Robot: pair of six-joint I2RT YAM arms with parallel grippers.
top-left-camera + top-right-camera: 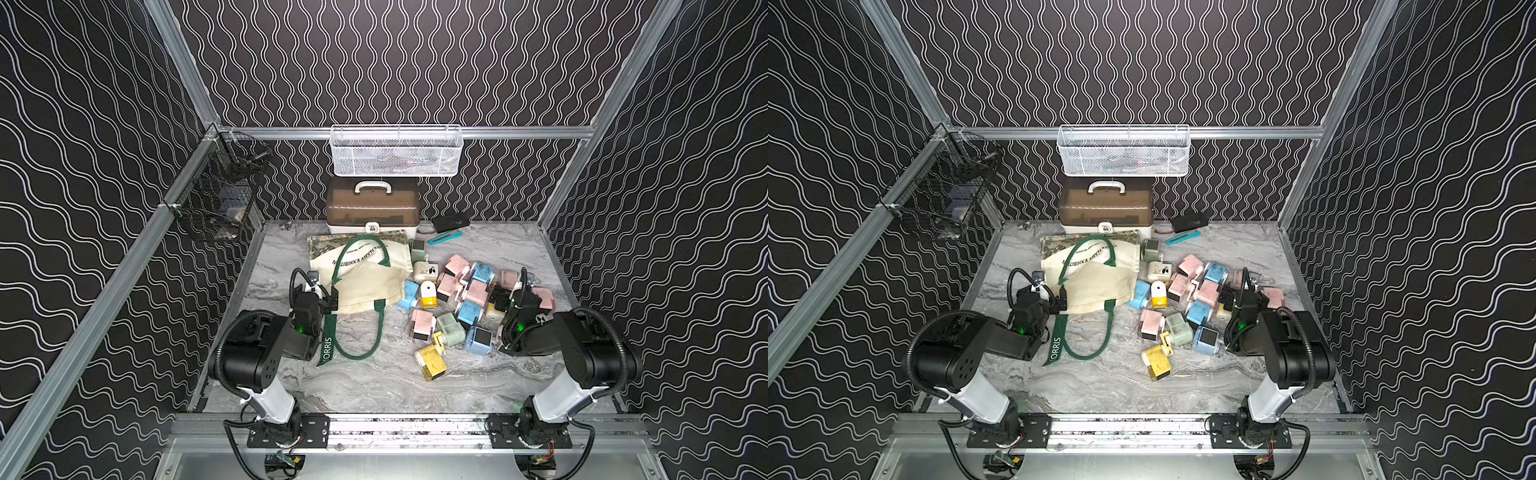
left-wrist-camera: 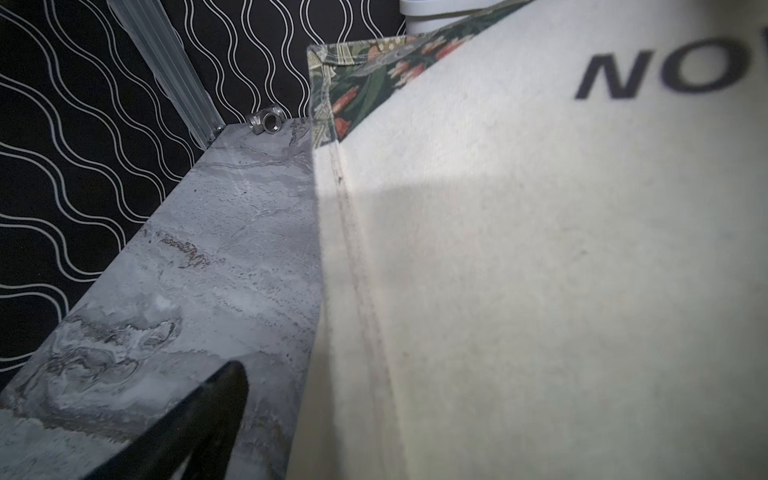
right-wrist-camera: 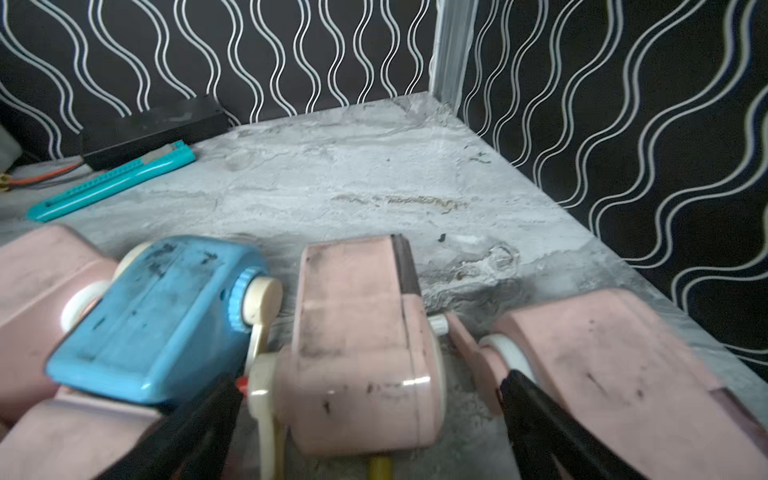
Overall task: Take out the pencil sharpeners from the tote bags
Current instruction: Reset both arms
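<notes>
1. The pencil sharpeners (image 1: pixel 446 286) lie in a loose heap on the table (image 1: pixel 374 386), out of the bag and to its right. They are pink, light blue, yellow, cream and pale green, several tipped on their sides and touching one another.
2. The tote bag (image 1: pixel 370 282) lies flat just left of the heap, its leafy-print base toward the back wall and one green strap (image 1: pixel 357 353) trailing toward the robot, the other lying over the bag. Whether anything is inside cannot be told.
3. The right gripper (image 3: pixel 370 432) is low over the heap's right part. Its jaws are spread wide on either side of a pink sharpener (image 3: pixel 357 332) and clamp nothing. A blue sharpener (image 3: pixel 158 316) lies just beside that pink one.
4. The left gripper (image 1: pixel 332 300) sits at the bag's left edge with its jaws spread. The left wrist view shows one finger (image 2: pixel 199 424) over the table, just beside the cloth, and no grip on the cloth.
5. Behind the bag stands a white-and-brown case (image 1: pixel 372 208), touching the leafy base.
6. A teal stick-shaped tool (image 1: pixel 444 237) and a black box (image 1: pixel 451 221) lie right of the case.
7. A white mesh basket (image 1: pixel 397 151) hangs on the back rail, and a black wire basket (image 1: pixel 224 195) on the left rail.
</notes>
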